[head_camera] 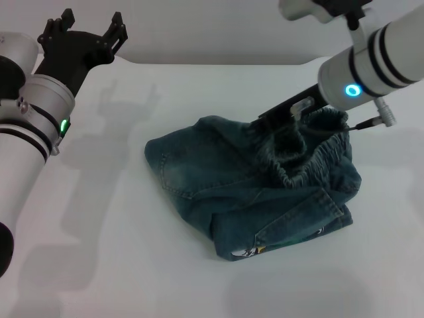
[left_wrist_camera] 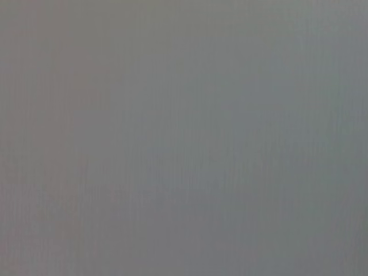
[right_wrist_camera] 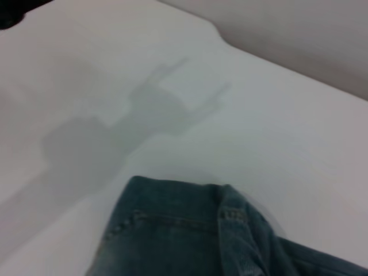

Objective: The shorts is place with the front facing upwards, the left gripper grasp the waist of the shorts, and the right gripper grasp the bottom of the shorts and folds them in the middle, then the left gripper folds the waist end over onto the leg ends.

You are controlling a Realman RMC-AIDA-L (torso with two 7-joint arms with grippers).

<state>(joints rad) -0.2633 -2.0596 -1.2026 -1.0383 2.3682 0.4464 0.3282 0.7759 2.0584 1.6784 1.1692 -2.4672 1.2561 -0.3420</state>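
Observation:
The blue denim shorts (head_camera: 225, 185) lie bunched in a heap at the middle right of the white table. The ruffled waist (head_camera: 318, 156) curls up on the heap's right side. A leg hem with the cartoon print (head_camera: 248, 252) shows at the near edge. My right gripper (head_camera: 281, 126) reaches down into the folds beside the waist, and the denim rises to it, so it looks shut on the shorts. In the right wrist view a denim edge (right_wrist_camera: 172, 236) sits close below the camera. My left gripper (head_camera: 89, 30) hangs open above the far left of the table, away from the shorts.
The white table (head_camera: 132, 265) spreads to the left of and in front of the shorts; its far edge meets a grey wall. The left gripper's shadow (right_wrist_camera: 167, 103) falls on the table left of the shorts. The left wrist view shows only flat grey.

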